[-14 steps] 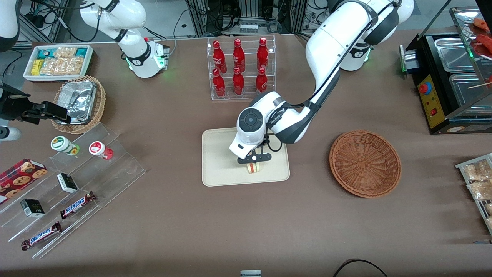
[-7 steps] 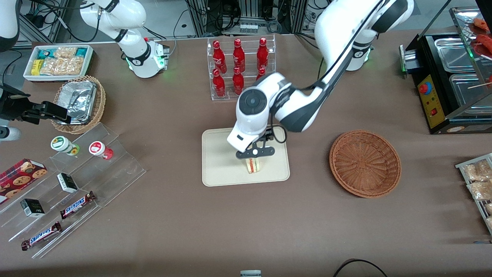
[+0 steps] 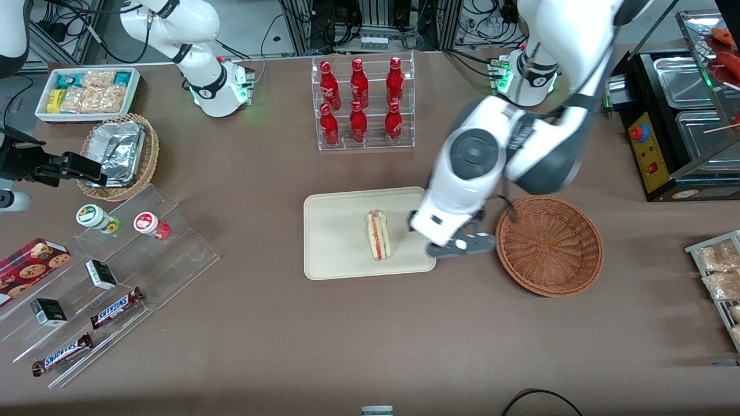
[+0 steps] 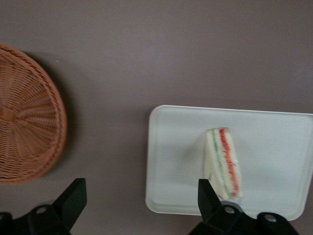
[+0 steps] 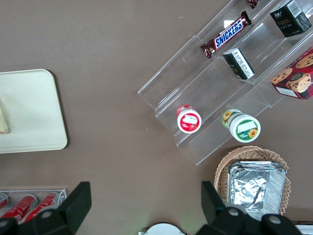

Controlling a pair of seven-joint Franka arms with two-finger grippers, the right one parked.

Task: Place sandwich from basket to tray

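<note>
In the front view, the gripper (image 3: 461,247) hung in the middle right of the frame, above the strip of brown table (image 3: 289,323) between the tray (image 3: 335,254) and the basket (image 3: 549,245), its dark finger bar just past the tray's edge on the working arm's side. Nothing was held in it. The sandwich (image 3: 377,235) lay on the tray near the centre of the frame, closer to the tray's edge that faced the basket, with its striped red, orange and green cut edge turned upward. It sat apart from the gripper, toward the parked arm's end of the table from it. The round reddish-brown basket held nothing visible. A clear rack of red bottles (image 3: 361,104) stood in the upper middle, farther from the camera than the tray. In the left wrist view, the two black fingers (image 4: 73,198) were spread wide apart, with bare table and the tray's (image 4: 171,161) corner showing between them, and they touched nothing. The sandwich (image 4: 223,164) rested on the tray close to one fingertip, while the basket (image 4: 27,115) lay well off beside the other finger. In the right wrist view, the tray (image 5: 34,117) appeared at the middle left of the frame, and only a sliver of the sandwich (image 5: 3,122) showed at the left edge.
</note>
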